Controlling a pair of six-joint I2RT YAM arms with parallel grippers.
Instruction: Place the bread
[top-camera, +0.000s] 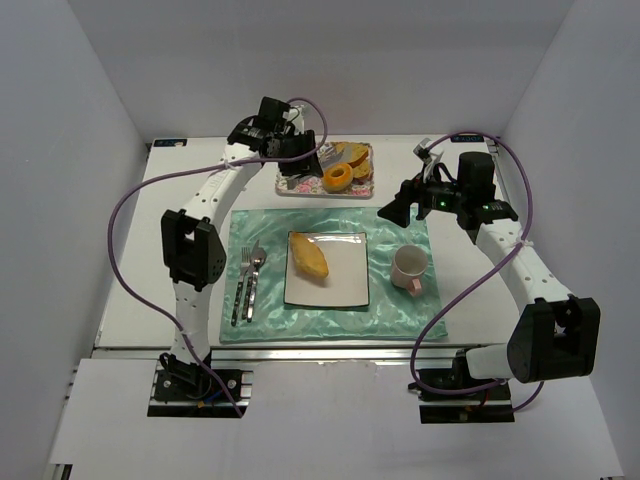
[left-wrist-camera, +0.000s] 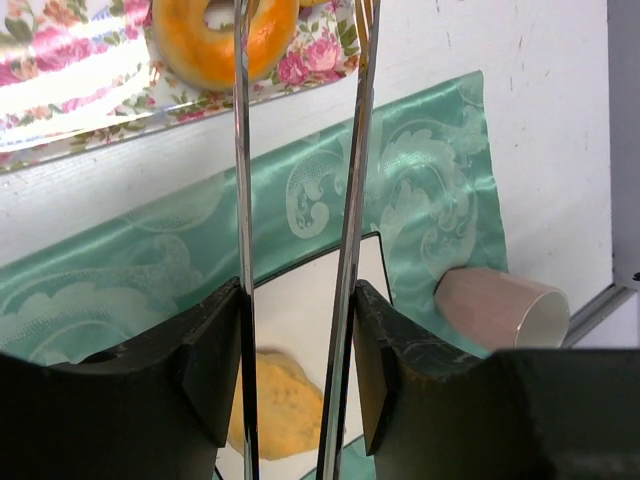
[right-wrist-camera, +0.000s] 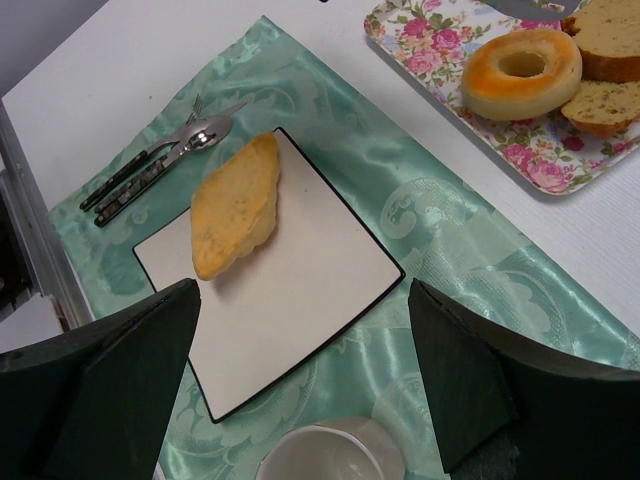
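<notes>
our black left gripper (left-wrist-camera: 297, 340) near the table's far edge, fingers pressing thin metal tongs (left-wrist-camera: 241, 150) | our black right gripper (right-wrist-camera: 303, 330) aloft, jaws spread wide

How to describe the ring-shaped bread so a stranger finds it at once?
Beyond the green placemat lies a floral tray. On it, the ring-shaped bread is the only piece with a hole; its neighbours are cut slices.
</notes>
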